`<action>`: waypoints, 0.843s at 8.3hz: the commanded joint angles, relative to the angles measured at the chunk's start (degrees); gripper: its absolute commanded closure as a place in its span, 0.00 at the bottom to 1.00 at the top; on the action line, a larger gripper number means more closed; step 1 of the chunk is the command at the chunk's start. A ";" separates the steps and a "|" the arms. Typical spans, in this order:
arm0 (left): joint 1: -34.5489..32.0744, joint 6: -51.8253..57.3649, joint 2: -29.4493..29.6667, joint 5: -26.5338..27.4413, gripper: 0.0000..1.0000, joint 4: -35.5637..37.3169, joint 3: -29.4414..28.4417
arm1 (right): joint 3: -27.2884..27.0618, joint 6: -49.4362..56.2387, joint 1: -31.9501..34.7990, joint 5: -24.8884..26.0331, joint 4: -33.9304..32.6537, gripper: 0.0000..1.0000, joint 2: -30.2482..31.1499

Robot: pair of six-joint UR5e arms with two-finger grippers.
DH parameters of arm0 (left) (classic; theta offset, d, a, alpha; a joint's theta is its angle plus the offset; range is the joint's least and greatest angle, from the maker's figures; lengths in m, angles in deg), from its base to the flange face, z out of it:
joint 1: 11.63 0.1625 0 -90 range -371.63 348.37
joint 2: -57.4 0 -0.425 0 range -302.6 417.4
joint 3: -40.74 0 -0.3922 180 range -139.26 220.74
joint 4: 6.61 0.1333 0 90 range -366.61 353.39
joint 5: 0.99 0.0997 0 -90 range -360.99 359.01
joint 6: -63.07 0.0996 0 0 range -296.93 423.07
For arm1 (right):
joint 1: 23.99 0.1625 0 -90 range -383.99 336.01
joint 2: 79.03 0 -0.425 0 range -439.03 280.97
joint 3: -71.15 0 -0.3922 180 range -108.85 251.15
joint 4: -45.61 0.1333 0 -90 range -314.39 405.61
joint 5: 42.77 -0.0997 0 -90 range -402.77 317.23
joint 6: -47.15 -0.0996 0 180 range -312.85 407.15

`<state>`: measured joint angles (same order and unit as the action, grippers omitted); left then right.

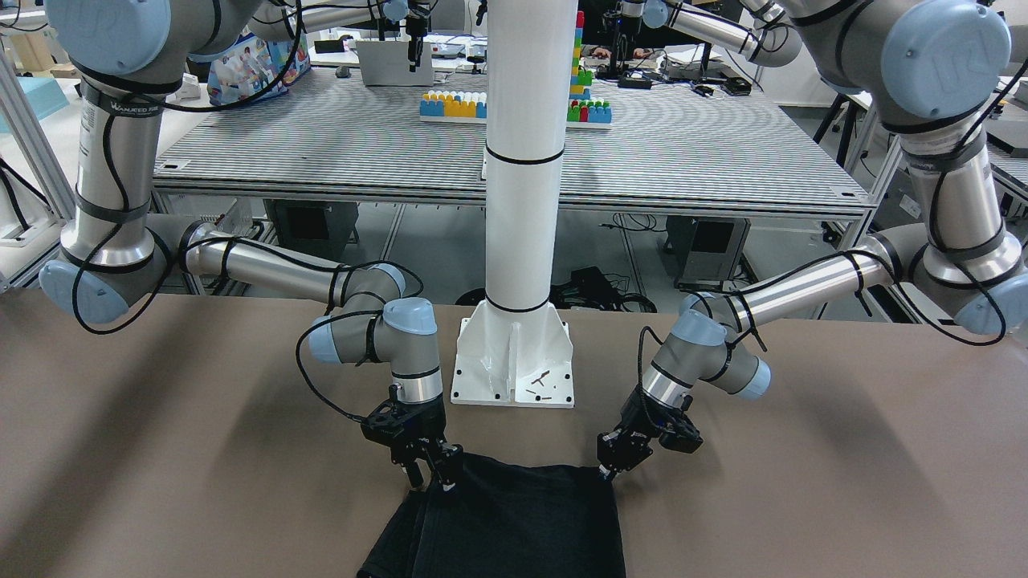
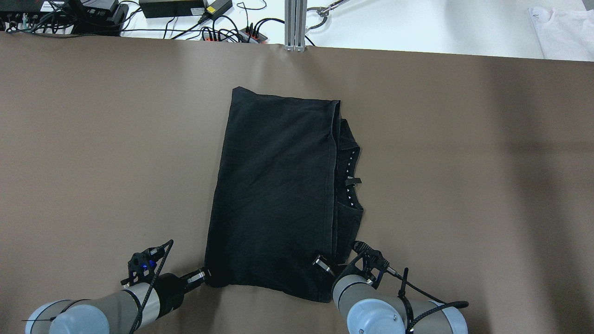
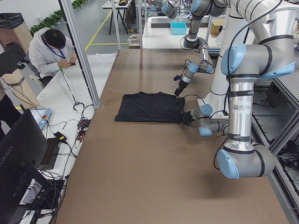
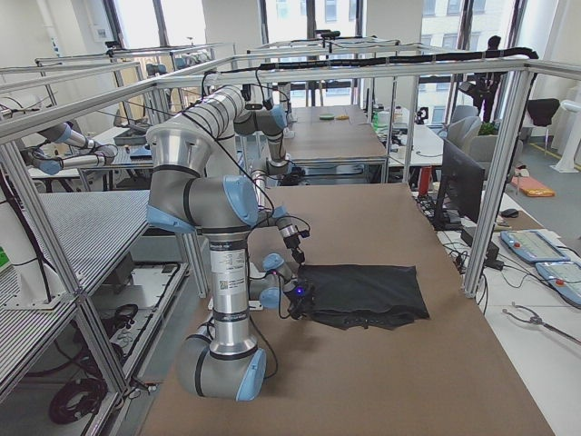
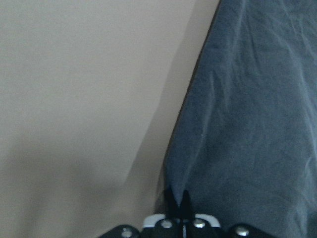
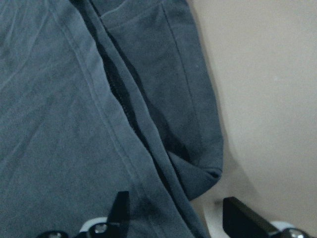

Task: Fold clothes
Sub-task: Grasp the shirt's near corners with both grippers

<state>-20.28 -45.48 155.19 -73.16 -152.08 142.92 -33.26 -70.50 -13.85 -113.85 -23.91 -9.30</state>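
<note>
Currently you have the black garment (image 2: 274, 195) lying flat on the brown table (image 2: 93, 139), about in the middle of its width and in front of the base plate of the white pillar (image 1: 514, 385), not touching it. One big layer is folded over and covers most of the garment. On the right side a narrower strip of the lower layer comes out from under it, and there you can see a row of small white marks (image 2: 351, 162) on the fabric.

Both arms reach down to the edge of the garment that is nearest to the robot. The left gripper (image 5: 177, 201) is at the near left corner. Its two fingers are pressed together with almost no gap, and in the left wrist view they close on the fabric just at the edge. The cloth there looks slightly pulled into creases.

The right gripper (image 1: 431, 479) is at the near right corner, where the layers meet. Its fingers stand wide apart and hold nothing. In the right wrist view you see one finger above the top layer and the other above the bare table beside the corner.
</note>
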 commanded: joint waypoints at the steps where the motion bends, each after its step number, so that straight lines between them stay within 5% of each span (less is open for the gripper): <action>1: 0.03 0.00 -0.05 0.10 1.00 0.01 -0.23 | 0.88 -0.04 0.14 0.15 0.00 0.31 -0.47; 4: 0.03 0.09 -0.05 0.28 1.00 0.01 -0.32 | 0.53 -0.04 0.49 0.15 0.00 0.62 -0.47; 7: 0.03 0.09 0.03 0.28 1.00 0.01 -0.32 | 0.27 0.14 0.67 0.15 0.08 0.79 -0.30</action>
<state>-20.25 -45.40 155.14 -72.85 -152.39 142.65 -32.86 -70.40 -13.27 -113.69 -23.84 -9.77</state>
